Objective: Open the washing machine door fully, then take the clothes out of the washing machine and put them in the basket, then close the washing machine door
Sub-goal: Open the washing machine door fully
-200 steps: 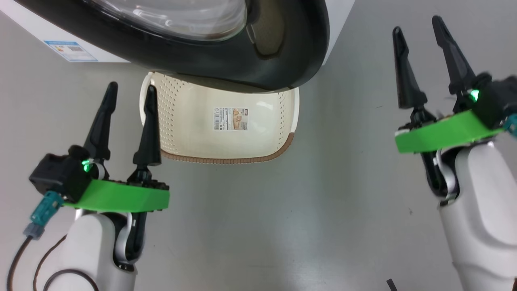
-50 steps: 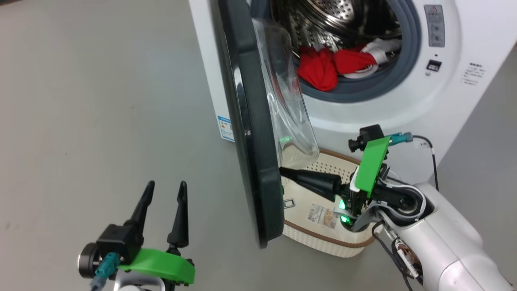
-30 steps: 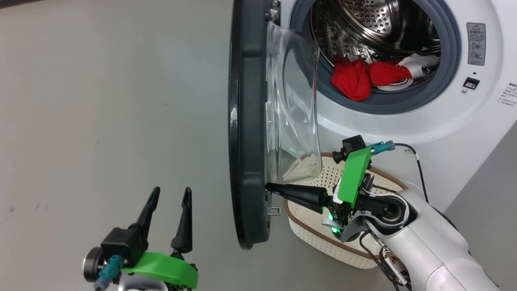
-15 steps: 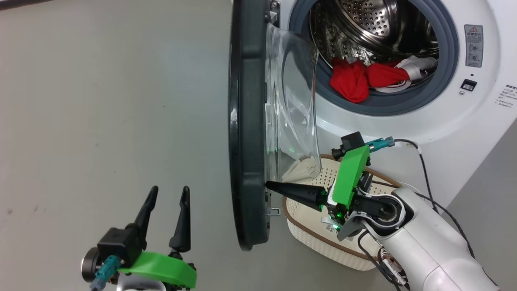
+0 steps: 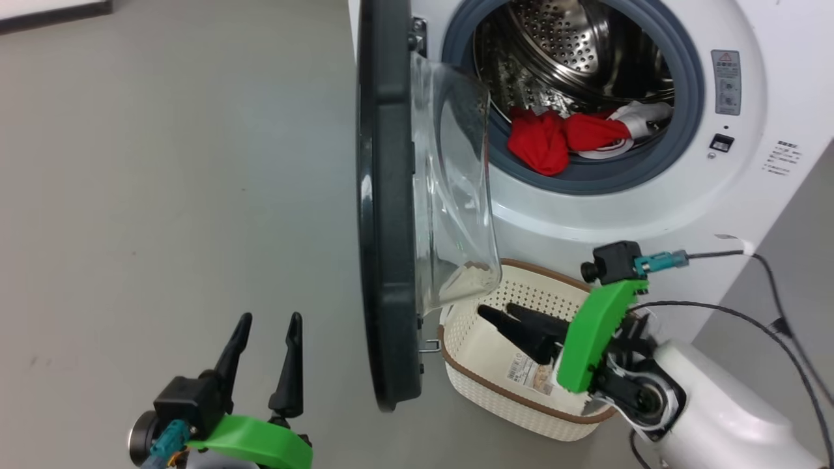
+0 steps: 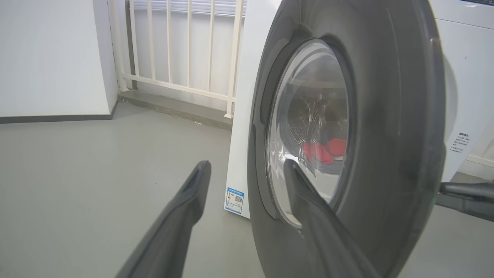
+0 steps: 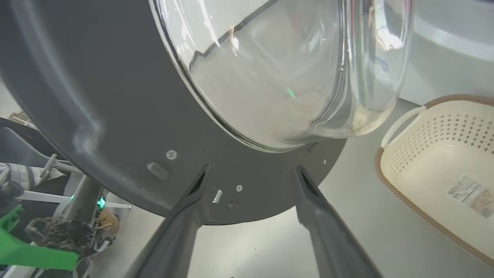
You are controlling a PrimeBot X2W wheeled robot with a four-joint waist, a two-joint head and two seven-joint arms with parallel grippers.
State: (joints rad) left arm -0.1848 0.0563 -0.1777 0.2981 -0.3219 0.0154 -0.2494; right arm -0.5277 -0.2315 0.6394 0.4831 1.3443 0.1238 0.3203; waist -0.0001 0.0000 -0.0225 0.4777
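your door (image 5: 384, 208) is glossy black round clear glass; at one o'clock, shiny perforated steel drum (image 5: 560, 45); basket (image 5: 541, 296), matt plastic.

We are in a bare laundry corner, more a test room than a home: a white front-loading washing machine (image 5: 586, 215) stands on a smooth grey floor (image 5: 163, 195), with plain white walls (image 6: 54, 58) and a white barred railing (image 6: 170, 58) behind.
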